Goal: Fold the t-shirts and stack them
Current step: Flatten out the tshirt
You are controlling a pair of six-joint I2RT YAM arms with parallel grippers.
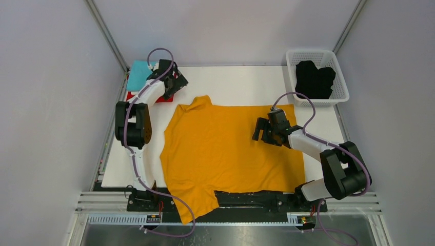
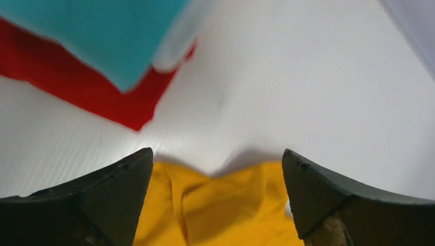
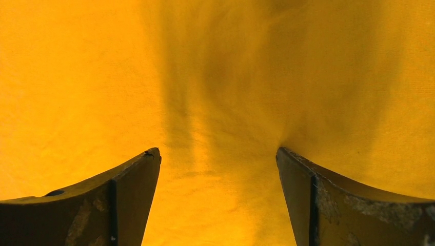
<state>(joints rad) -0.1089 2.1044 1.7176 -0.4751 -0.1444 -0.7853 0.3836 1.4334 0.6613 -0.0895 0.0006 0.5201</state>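
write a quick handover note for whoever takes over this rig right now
Left tool: open, empty, by the far-left sleeve of the orange-yellow soft cloth t-shirt.
Right tool: open, empty, over that shirt's right side.
The shirt lies spread out mid-table, one corner draped over the near edge.
Done: folded teal cloth t-shirt stacked over folded red cloth t-shirt, far-left corner.
Left: fold and stack the orange-yellow one, then the black cloth bundle in the white plastic mesh basket, far right.
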